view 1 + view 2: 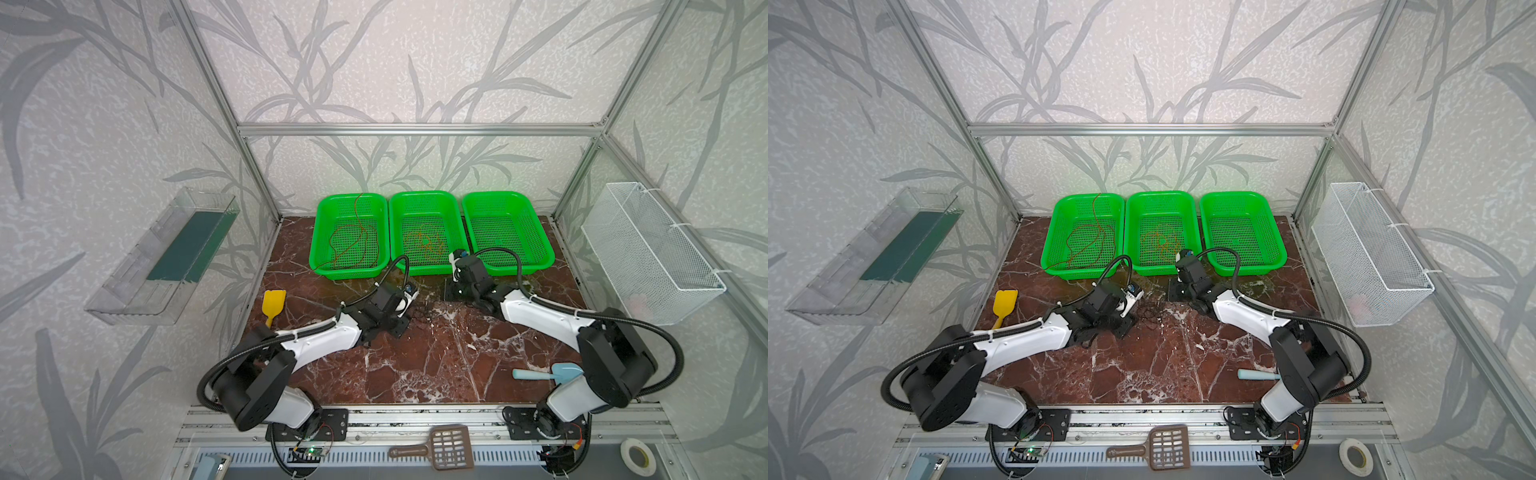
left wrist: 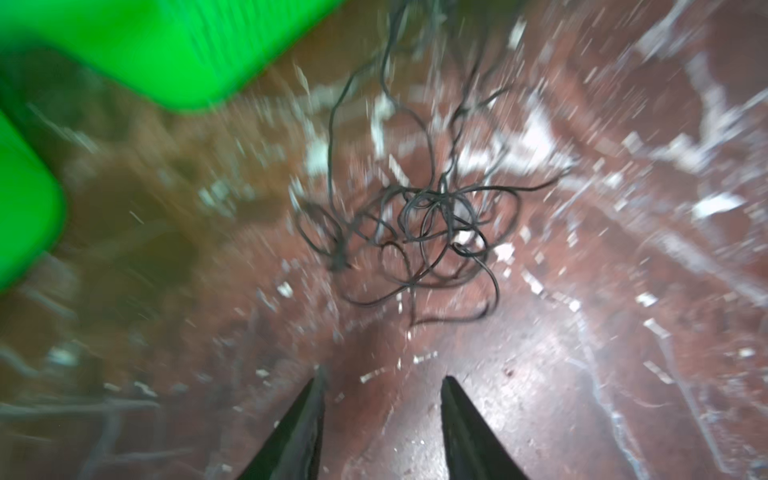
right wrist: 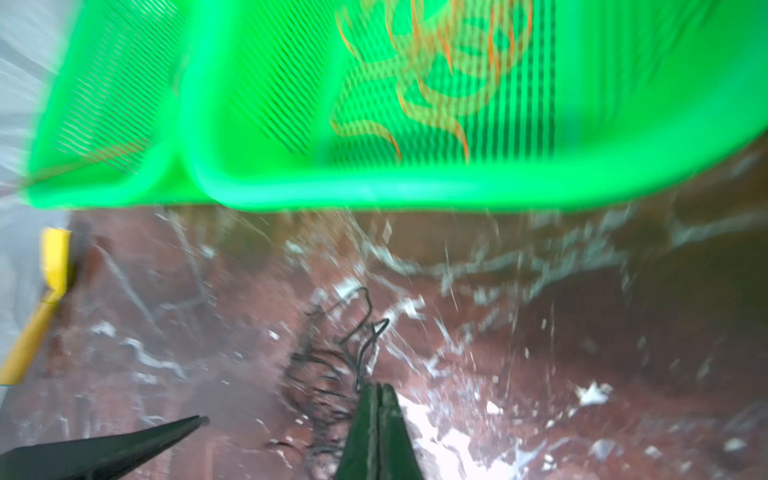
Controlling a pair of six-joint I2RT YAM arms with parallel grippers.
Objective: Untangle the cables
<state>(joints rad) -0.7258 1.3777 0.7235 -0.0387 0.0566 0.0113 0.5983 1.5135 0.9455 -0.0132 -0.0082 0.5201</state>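
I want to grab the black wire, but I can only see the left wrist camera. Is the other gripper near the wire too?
Observer: Yes. The right gripper is shut, right at the edge of the black wire. I cannot tell whether it pinches a strand.
Operator: Are there more wires anywhere?
Observer: An orange wire lies bunched in the middle basket.
Operator: Any others?
Observer: A red-brown wire lies looped in the left basket.
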